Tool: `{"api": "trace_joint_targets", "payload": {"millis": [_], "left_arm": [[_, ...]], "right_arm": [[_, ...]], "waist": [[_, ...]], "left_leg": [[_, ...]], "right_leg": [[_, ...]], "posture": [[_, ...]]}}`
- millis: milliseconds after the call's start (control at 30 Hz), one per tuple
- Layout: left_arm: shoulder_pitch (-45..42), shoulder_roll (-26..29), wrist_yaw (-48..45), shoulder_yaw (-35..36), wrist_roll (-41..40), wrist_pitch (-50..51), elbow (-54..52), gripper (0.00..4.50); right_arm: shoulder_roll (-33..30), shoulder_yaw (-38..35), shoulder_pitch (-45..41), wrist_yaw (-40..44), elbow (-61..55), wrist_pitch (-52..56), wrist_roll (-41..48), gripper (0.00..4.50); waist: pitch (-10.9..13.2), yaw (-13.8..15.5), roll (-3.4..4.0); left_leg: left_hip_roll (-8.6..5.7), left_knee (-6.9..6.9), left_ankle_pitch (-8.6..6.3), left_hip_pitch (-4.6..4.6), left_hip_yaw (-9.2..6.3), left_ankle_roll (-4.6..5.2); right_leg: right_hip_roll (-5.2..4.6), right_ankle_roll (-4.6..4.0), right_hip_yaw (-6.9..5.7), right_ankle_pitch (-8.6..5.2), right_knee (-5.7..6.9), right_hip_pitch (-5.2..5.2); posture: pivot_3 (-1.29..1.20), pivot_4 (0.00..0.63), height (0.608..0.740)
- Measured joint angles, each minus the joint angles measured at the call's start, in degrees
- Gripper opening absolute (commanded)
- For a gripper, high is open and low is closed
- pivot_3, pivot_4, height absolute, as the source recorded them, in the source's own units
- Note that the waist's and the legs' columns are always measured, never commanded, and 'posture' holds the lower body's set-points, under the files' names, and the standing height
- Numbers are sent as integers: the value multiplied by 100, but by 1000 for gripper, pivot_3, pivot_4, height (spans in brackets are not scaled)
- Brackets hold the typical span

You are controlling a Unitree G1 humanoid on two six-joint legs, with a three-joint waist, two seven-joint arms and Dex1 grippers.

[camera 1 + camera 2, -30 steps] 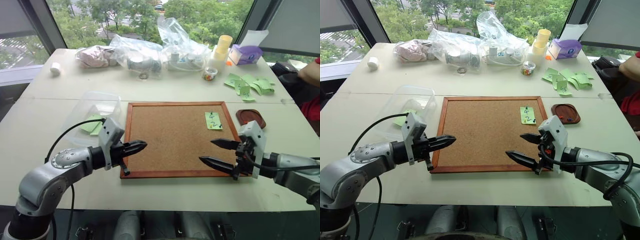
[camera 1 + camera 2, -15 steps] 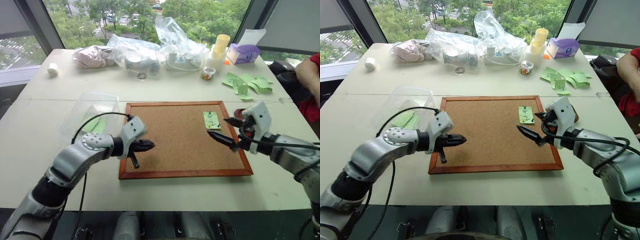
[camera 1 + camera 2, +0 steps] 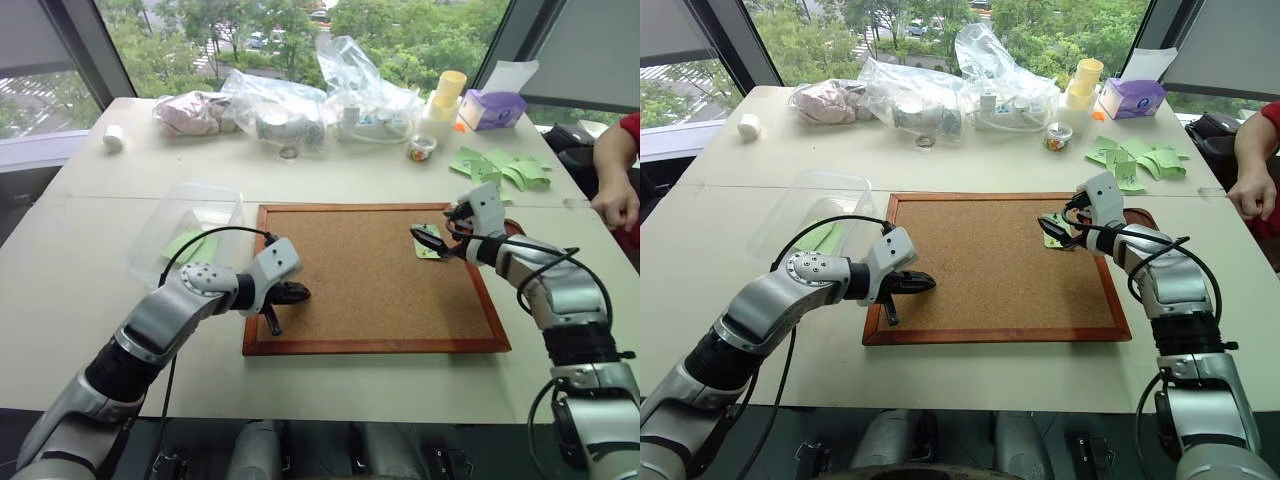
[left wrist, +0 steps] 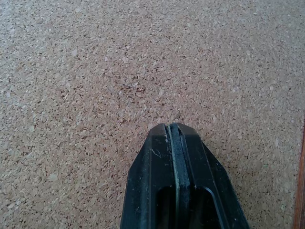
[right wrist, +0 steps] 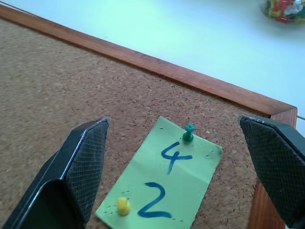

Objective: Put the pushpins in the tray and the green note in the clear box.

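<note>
The green note [image 5: 167, 181], marked 4 over 2, lies on the cork board [image 3: 370, 290] near its far right corner. Two pushpins hold it: a green one [image 5: 188, 132] at the top and a yellow one [image 5: 123, 205] at a lower corner. My right gripper [image 3: 432, 230] is open, its fingers on either side of the note just above it. The tray [image 3: 1145, 216] peeks out behind that gripper, right of the board. My left gripper [image 3: 298, 292] is shut and empty, low over the board's left part. The clear box [image 3: 190, 215] stands left of the board with green slips inside.
Clear plastic bags [image 3: 300, 105], a small cup of pins [image 3: 421, 148], yellow cups [image 3: 445, 92] and a purple tissue box [image 3: 490, 108] line the table's back. Loose green slips [image 3: 500, 168] lie at the back right. A person's hand [image 3: 615, 200] rests at the right edge.
My right gripper, still open, has travelled from the board's near right corner up to the green note. My left gripper has slid a little further onto the board, still shut.
</note>
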Motion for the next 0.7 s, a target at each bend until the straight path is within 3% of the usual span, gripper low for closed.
{"api": "trace_joint_targets", "payload": {"millis": [267,333,567,700], "left_arm": [[60,-96,47,46,110,114,-109,85],[78,-124,60,56,130,125,-125,0],[98,-149,80,59,205,157,-184,0],[100,-164,77,60,231,159,-189,0]], "right_arm": [[191,27,-358,320,810,-379,-286,4500],[222,27,-384,356,910,-409,-347,3685],[286,-91,-469,397,1242,-430,-479,75],[327,-201,-474,391,1270,-435,-497,28]], "waist": [[-1,6,3],[-1,11,3],[-2,5,4],[0,-4,10]], "left_leg": [[0,0,0,0,-1,-1],[-1,0,0,-1,-1,-1],[-1,0,0,0,-1,-1],[0,-1,1,0,0,-2]], "right_leg": [[-3,0,0,0,2,0],[-4,0,0,0,2,0],[-5,0,-1,0,2,0],[-4,0,-1,0,3,-1]], "posture": [[0,150,728],[0,150,728],[0,150,728],[0,150,728]]}}
